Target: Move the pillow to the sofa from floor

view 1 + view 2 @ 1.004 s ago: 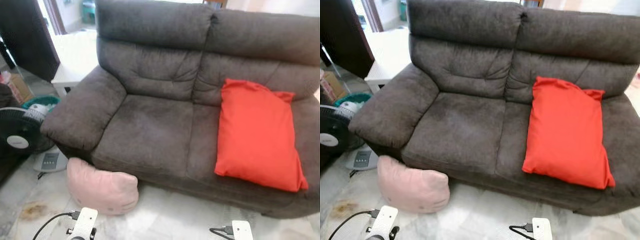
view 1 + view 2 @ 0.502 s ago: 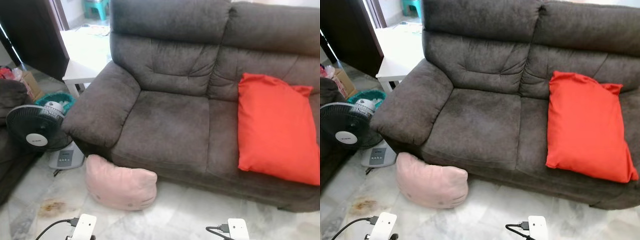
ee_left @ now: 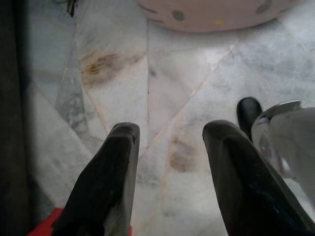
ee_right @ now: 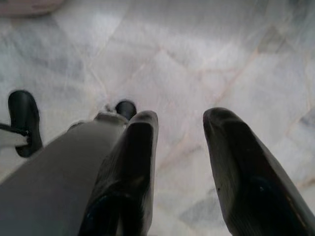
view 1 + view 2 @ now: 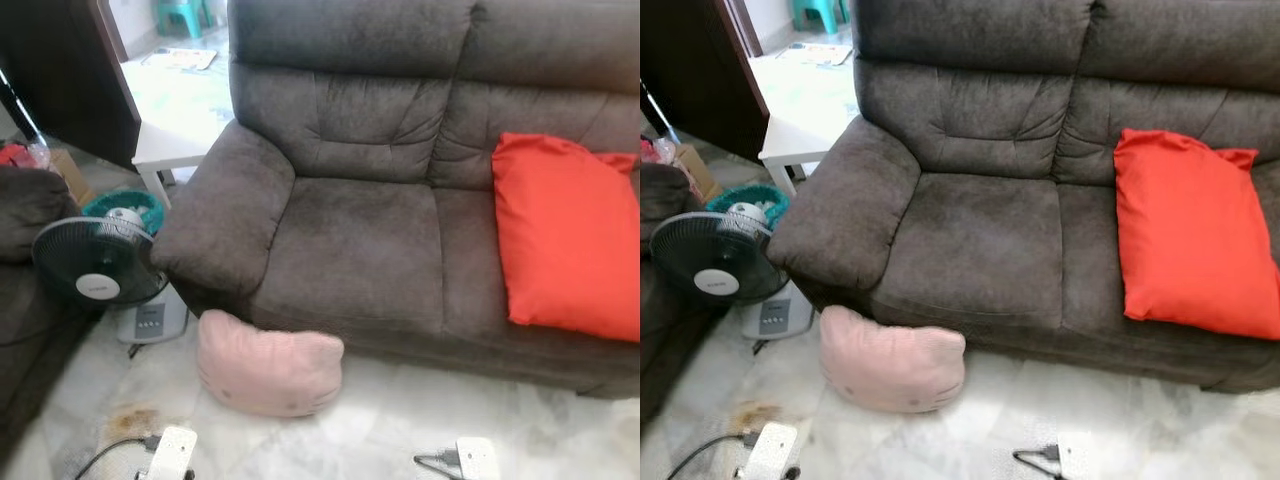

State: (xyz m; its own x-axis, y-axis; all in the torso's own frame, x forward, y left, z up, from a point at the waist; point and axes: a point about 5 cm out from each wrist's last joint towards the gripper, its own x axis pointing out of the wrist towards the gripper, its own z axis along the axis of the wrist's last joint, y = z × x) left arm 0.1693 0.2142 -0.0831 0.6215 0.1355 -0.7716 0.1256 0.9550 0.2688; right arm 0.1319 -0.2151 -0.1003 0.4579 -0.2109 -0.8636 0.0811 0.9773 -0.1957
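We see the pink pillow (image 5: 268, 362) on the floor (image 5: 400, 420) against the sofa (image 5: 350, 240); our left tool (image 3: 170, 147) and right tool (image 4: 179, 132) hang parted, empty.

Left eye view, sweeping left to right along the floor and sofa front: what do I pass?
Standing fan → pink pillow on the floor against the sofa front → red cushion on the sofa's right seat.
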